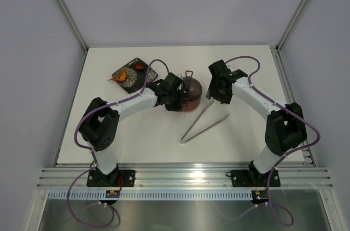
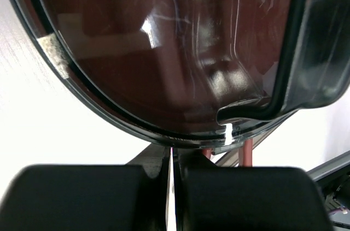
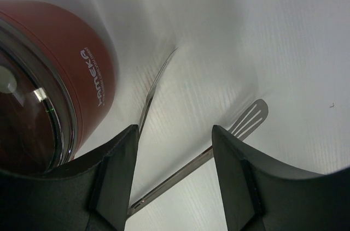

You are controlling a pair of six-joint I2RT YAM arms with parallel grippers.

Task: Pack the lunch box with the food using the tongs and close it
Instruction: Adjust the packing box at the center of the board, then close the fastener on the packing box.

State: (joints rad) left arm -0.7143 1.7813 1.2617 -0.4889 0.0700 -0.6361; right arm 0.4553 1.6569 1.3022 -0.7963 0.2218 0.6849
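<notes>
Left hand [image 2: 174, 184] fingers together at lunch box's [image 1: 193, 95] 9 o'clock; right hand [image 3: 175, 176] apart above tongs [image 3: 249, 117]; box lettered "hameka".

The top view looks steeply down from above and behind the arm bases at 6 o'clock, far enough back to take in the whole counter [image 1: 164, 149]. The left wrist view sits very close to the lunch box [image 2: 164, 51], which fills the frame above the left tool [image 2: 174, 171]. The right wrist view looks past the right tool [image 3: 175, 132] at the counter from fairly near, with the lunch box at 9 o'clock. All three views share the lunch box. The top and right wrist views share the tongs [image 3: 246, 122].
</notes>
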